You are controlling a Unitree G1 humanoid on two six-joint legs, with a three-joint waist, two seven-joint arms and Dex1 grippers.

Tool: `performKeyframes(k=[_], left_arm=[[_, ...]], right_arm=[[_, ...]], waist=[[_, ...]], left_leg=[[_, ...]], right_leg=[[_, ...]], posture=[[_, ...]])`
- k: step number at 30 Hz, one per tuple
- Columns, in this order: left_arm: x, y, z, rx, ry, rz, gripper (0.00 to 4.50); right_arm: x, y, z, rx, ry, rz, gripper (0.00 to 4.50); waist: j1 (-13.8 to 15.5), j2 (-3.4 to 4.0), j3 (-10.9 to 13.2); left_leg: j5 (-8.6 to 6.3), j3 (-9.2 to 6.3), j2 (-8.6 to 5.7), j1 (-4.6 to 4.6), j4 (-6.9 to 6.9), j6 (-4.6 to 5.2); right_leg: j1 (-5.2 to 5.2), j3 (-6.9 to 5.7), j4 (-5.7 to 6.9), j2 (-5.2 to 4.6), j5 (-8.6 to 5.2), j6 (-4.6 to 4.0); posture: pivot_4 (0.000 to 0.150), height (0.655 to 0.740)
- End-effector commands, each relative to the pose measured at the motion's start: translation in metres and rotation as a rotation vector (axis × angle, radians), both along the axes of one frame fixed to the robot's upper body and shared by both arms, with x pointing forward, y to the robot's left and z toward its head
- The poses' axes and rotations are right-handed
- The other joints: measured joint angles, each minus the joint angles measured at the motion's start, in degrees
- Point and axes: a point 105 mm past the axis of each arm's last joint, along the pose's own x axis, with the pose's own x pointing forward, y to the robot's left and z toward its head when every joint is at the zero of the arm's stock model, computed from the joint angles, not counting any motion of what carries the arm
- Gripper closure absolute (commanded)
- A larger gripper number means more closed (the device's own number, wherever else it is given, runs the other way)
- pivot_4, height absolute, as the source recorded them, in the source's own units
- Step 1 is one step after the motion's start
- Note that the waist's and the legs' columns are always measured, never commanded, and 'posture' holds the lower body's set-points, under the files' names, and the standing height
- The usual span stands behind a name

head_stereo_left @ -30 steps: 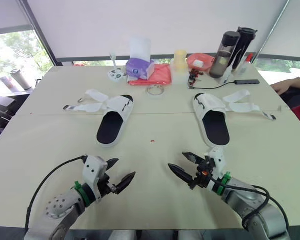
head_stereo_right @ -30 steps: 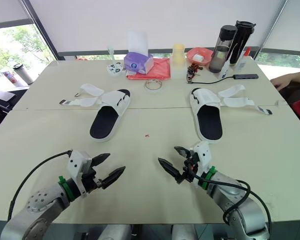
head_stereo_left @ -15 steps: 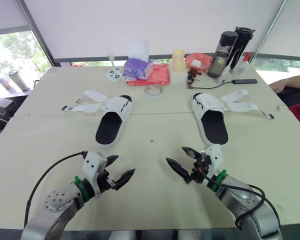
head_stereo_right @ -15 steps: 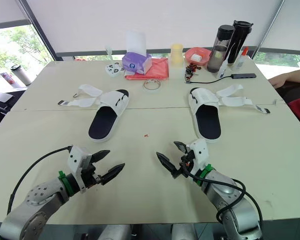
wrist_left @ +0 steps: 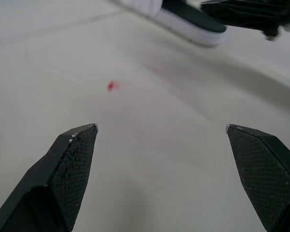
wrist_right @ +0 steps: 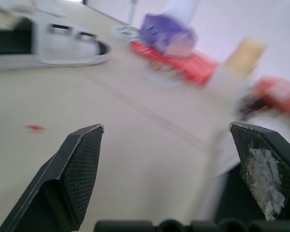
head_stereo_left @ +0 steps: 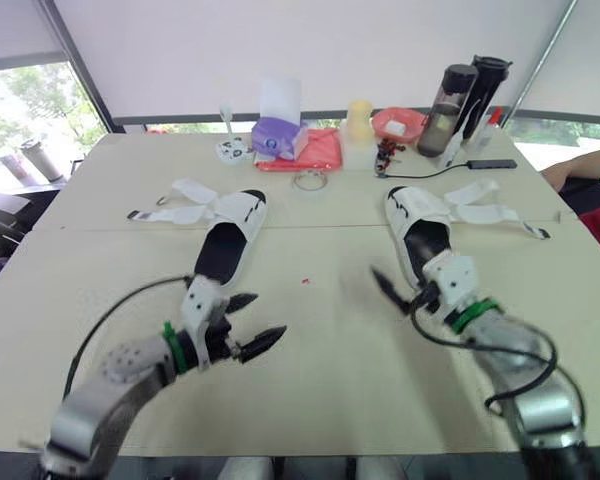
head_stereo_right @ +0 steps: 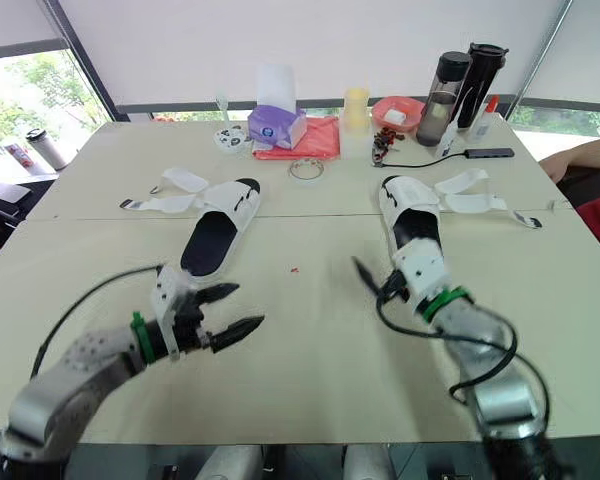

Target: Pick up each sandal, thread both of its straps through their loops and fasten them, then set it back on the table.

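Two white sandals with black insoles lie on the table, straps undone and spread out sideways. The left sandal [head_stereo_left: 225, 250] has its straps [head_stereo_left: 180, 205] out to the left; the right sandal [head_stereo_left: 420, 235] has its straps [head_stereo_left: 490, 210] out to the right. My left gripper [head_stereo_left: 267, 317] is open just in front of the left sandal's heel, holding nothing. My right gripper [head_stereo_left: 400, 290] is open beside the right sandal's heel, its fingers [wrist_right: 77, 169] wide apart and holding nothing. The left wrist view catches the right sandal's heel [wrist_left: 193, 26].
Along the far edge stand a purple tissue box [head_stereo_left: 280, 135], a red cloth [head_stereo_left: 315, 150], a yellow cup [head_stereo_left: 360, 118], a red bowl [head_stereo_left: 400, 122] and two dark bottles [head_stereo_left: 465, 95]. A ring [head_stereo_left: 310, 180] and a cable [head_stereo_left: 460, 167] lie nearby. A person's arm [head_stereo_left: 580, 170] rests at the right.
Both arms have reached forward from the table's front edge. The left gripper now sits near the left sandal's heel, the right gripper beside the right sandal's heel. Both stayed open.
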Motion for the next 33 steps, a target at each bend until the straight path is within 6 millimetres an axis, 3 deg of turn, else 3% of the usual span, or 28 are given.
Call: performKeyframes(k=[1, 8, 13, 19, 32, 33], left_arm=[[0.000, -0.010, 0.025, -0.051, -0.023, -0.095, 0.08], [0.007, -0.015, 0.041, -0.009, -0.054, -0.212, 0.08], [0.010, -0.017, 0.034, -0.005, -0.047, -0.212, 0.08], [0.006, -0.019, 0.030, -0.018, -0.031, -0.215, 0.08], [0.002, -0.022, 0.024, -0.071, -0.012, -0.162, 0.08], [0.003, -0.022, 0.024, -0.077, -0.011, -0.155, 0.03]], right_arm=[[0.011, -0.011, -0.001, -0.256, -0.054, -0.030, 0.05], [0.047, -0.021, -0.002, -0.539, -0.158, -0.164, 0.05], [0.076, -0.031, -0.001, -0.651, -0.187, -0.247, 0.05], [0.097, -0.040, -0.005, -0.785, -0.184, -0.276, 0.05], [0.143, -0.029, 0.001, -0.917, -0.227, -0.321, 0.05], [0.146, -0.026, 0.003, -0.918, -0.234, -0.320, 0.28]], waist=[[-0.07, -0.13, -0.04], [-1.59, -0.15, -0.01], [-1.69, -0.18, 0.01], [-1.56, -0.21, 0.03], [-1.97, -0.21, 0.03], [-1.96, -0.21, 0.03]], left_leg=[[0.01, 0.01, 0.01, 0.00, -0.03, 0.01], [0.05, 0.44, 0.06, -0.05, -0.21, -0.02], [0.05, 0.66, 0.07, -0.04, -0.14, -0.01], [0.05, 0.69, 0.08, -0.04, -0.10, -0.02], [0.11, 0.77, 0.13, 0.01, -0.10, -0.11], [0.15, 0.76, 0.13, 0.01, -0.10, -0.18]], right_leg=[[0.04, 0.01, 0.00, 0.00, 0.01, 0.02], [-0.12, 0.25, 0.14, 0.00, 0.11, 0.21], [-0.14, 0.42, 0.13, 0.00, 0.12, 0.20], [-0.13, 0.46, 0.13, 0.01, 0.13, 0.19], [-0.18, 0.60, 0.17, 0.05, 0.19, 0.19], [-0.18, 0.60, 0.17, 0.06, 0.19, 0.18]], posture=[[0.150, 0.7400], [0.150, 0.7400], [0.150, 0.7400], [0.150, 0.7400], [0.150, 0.7400], [0.150, 0.7400]])
